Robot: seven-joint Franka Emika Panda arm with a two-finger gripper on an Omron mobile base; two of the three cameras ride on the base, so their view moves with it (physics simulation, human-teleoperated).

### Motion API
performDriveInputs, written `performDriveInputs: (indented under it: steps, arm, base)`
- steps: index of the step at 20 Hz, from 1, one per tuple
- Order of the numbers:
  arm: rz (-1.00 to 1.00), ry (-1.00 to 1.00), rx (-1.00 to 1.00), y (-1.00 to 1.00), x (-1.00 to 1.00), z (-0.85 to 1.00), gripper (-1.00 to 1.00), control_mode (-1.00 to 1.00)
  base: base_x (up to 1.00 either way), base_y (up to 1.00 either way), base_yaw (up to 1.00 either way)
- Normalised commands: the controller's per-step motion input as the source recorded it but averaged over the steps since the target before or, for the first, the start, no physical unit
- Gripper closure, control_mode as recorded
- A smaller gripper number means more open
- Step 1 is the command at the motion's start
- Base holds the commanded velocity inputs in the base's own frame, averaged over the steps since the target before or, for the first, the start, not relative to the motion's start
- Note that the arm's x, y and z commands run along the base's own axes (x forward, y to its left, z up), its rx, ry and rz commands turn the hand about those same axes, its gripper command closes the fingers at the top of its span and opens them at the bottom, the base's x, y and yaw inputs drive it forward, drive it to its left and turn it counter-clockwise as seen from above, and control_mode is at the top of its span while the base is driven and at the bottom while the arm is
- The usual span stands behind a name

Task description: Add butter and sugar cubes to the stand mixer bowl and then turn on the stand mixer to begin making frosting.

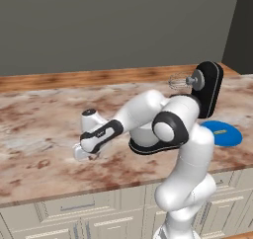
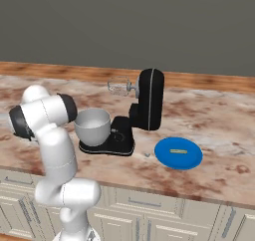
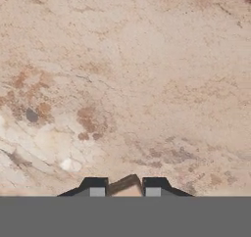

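Note:
My gripper [image 3: 125, 188] is down at the counter, left of the stand mixer, and its two dark fingertips [image 3: 95, 187] press against a small tan sugar cube [image 3: 125, 183] from both sides. In the left base view the gripper [image 1: 83, 156] hangs just above the marble. The glossy black stand mixer [image 2: 148, 104] has its head tilted up, whisk [image 2: 118, 87] raised. The light grey stand mixer bowl [image 2: 92, 125] rests on the mixer's base. A thin yellow butter stick [image 2: 178, 151] lies on the blue plate [image 2: 169, 160], right of the mixer.
The brown-veined marble counter [image 1: 44, 119] runs wide to the left and behind the hand, with a wooden strip at the wall. White cabinet drawers [image 1: 74, 208] sit below the front edge. My own arm [image 1: 170, 129] covers the mixer's base in the left base view.

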Motion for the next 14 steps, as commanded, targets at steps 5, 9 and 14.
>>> performDriveInputs:
  steps: [5, 9, 14]
  arm:
    - [-0.01, -0.06, 0.08, -0.23, -0.06, 0.71, 1.00, -1.00]
    - [0.00, -0.13, 0.07, -0.30, -0.15, 1.00, 1.00, -1.00]
    - [0.00, -0.11, 0.00, -0.53, -0.09, 0.79, 1.00, -1.00]
  base:
    - [0.00, 0.00, 0.00]
    - [0.00, 0.00, 0.00]
    - [0.00, 0.00, 0.00]
